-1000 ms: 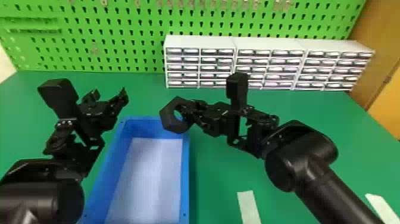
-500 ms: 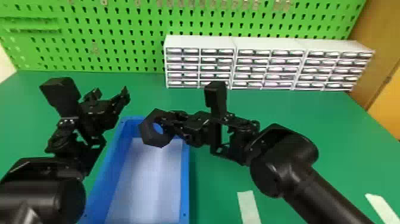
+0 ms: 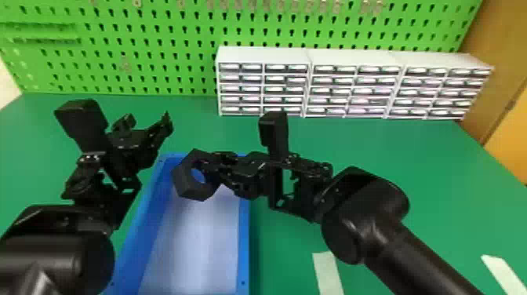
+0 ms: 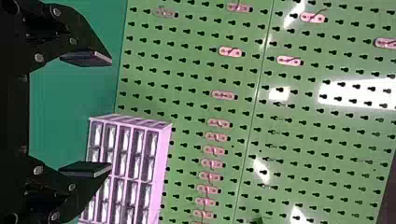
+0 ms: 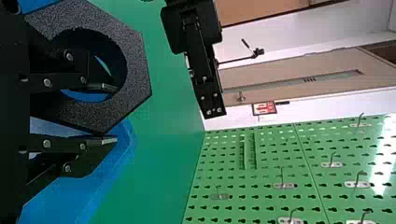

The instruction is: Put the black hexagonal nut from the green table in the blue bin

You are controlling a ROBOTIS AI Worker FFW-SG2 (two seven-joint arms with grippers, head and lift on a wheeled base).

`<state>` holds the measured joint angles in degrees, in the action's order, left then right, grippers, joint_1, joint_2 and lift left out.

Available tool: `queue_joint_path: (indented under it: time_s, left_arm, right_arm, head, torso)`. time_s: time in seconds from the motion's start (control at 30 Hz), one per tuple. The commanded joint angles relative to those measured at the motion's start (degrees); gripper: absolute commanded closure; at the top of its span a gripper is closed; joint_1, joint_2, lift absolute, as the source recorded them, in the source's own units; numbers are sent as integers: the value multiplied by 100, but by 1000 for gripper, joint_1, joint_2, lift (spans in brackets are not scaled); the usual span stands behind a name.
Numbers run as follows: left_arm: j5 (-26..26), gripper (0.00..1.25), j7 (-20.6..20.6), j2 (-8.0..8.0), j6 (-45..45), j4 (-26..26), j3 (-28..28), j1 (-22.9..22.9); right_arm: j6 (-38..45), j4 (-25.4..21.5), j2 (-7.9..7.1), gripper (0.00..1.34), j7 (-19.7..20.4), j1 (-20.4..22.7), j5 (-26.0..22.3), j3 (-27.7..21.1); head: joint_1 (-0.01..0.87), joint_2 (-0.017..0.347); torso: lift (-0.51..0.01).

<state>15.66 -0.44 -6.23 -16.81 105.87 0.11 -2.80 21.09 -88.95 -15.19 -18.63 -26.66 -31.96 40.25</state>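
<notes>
In the head view, the black hexagonal nut (image 3: pixel 183 179) hangs above the far part of the blue bin (image 3: pixel 244 255), gripped at its right side by my right gripper (image 3: pixel 211 169). Seen from the right wrist, the nut (image 5: pixel 136 60) has one finger of my right gripper (image 5: pixel 110 114) in its hole and the other outside, pinching its wall. Blue bin (image 5: pixel 60 205) surface shows beyond them. My left gripper (image 3: pixel 147 119) is open and holds nothing, over the bin's far left corner; its spread fingers show in the left wrist view, my left gripper (image 4: pixel 95 114) pointing toward the pegboard.
The green table (image 3: pixel 411 176) carries white drawer cabinets (image 3: pixel 360 59) along its back, before a green pegboard (image 3: pixel 157 51). White tape strips (image 3: pixel 328 272) lie right of the bin. The left arm stands close beside the bin's left wall.
My right arm has carried the nut leftward and a little nearer, from the bin's far right corner to over its far part. The left arm has hardly moved.
</notes>
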Motion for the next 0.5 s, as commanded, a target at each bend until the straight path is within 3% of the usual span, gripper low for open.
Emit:
queue_joint_path:
  time_s: [0.0, 0.13, 0.3, 0.47]
  left_arm:
    - [-2, 455, 0, -1, -6, -5, -2, -11]
    - [7, 455, 0, -1, 3, -5, -11, -11]
    - [7, 455, 0, -1, 3, -5, -20, -11]
    - [7, 455, 0, -1, 3, -5, -20, -11]
  right_arm:
    - [0, 9, 7, 993, 0, -6, -21, 26]
    - [0, 18, 7, 886, 0, -6, -21, 26]
    - [0, 27, -2, 590, 0, -15, -21, 26]
    - [0, 36, -2, 553, 0, -15, -21, 9]
  head:
    - [691, 9]
    - [691, 9]
    - [691, 9]
    - [691, 9]
  torso:
    - [-97]
    - [-97]
    - [-97]
    - [-97]
